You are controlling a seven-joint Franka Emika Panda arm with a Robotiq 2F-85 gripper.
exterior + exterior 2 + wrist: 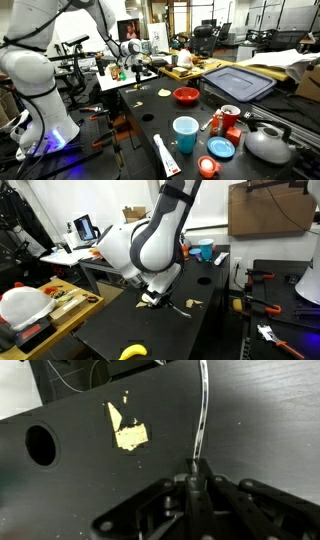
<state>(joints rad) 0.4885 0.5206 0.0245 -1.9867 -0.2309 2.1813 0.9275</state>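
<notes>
Jaws are pinching shut on the thin silver utensil, which is running off toward 12 o'clock from them (yellow scrap lying at 10). Arm is bending low over the black bench.

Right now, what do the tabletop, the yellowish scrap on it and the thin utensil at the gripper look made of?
Tabletop: dark board, matte, faint grain; likely painted wood or laminate.
Yellowish scrap: torn, flat, ragged edges; maybe paper or tape.
Thin utensil: pale, glossy; probably metal.
</notes>
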